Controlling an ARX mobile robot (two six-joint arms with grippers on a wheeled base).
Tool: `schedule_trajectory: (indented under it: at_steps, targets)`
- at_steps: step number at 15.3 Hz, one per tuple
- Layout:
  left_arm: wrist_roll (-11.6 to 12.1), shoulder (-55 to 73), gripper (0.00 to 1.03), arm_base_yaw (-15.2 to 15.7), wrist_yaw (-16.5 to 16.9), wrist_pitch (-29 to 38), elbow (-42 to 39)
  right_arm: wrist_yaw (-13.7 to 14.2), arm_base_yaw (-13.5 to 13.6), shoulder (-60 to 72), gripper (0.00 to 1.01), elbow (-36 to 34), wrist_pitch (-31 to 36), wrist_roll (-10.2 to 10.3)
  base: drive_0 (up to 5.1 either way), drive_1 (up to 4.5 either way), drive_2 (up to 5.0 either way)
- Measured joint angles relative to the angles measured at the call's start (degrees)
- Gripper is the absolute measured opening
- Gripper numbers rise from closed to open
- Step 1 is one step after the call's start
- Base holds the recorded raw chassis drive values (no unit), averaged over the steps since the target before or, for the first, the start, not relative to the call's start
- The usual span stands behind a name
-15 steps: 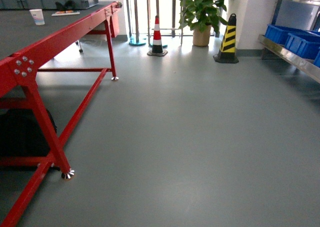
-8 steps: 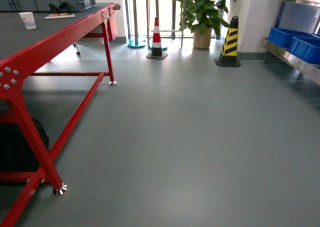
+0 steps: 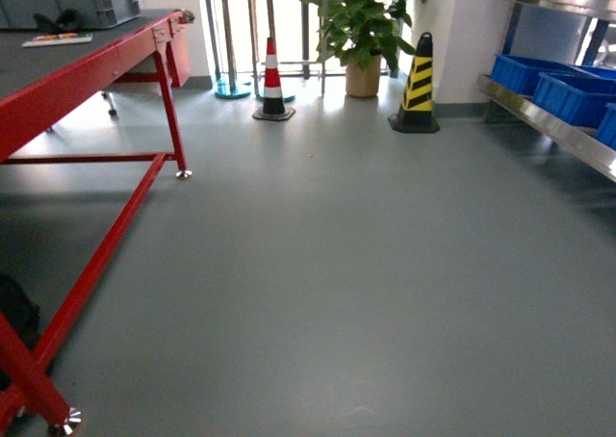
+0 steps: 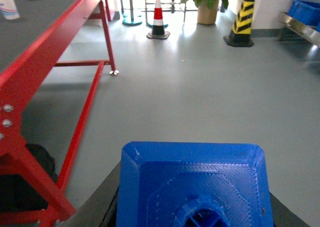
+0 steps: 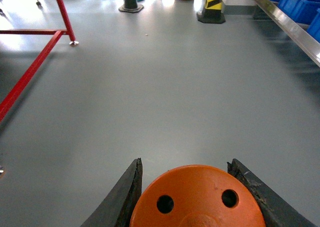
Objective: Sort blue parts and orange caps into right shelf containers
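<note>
In the left wrist view my left gripper [image 4: 194, 207] is shut on a blue part [image 4: 195, 179], a bright-blue block that fills the frame's lower middle; only dark finger edges show beside it. My right gripper [image 5: 192, 197] is shut on an orange cap [image 5: 197, 197], whose flat top with two small holes faces the camera between the black fingers [image 5: 125, 194]. The right shelf containers [image 3: 563, 86], large blue crates, stand on a metal shelf at the head view's far right, also visible as blue crates [image 5: 300, 2] in the right wrist view. Neither gripper shows in the head view.
A red-framed table [image 3: 87, 71] runs along the left, its legs and floor rail [image 3: 101, 254] reaching into the grey floor. A red-white cone [image 3: 273, 81], a yellow-black cone [image 3: 416, 86] and a potted plant [image 3: 361, 23] stand at the back. The metal shelf edge [image 3: 549, 124] lines the right.
The head view has swung right and moved forward: the red table slid leftward and its near leg dropped to the corner, while the blue crates and shelf came further into view.
</note>
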Motion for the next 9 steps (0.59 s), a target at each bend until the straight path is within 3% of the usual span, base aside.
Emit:
schedule_trajectory:
  at_steps: [9]
  targets:
    - [0.00,0.00,0.44,0.02,0.11,-0.04,0.00,0.02,0.00,-0.02,0.43,0.00,0.04,0.00,-0.1,4.15,-4.3]
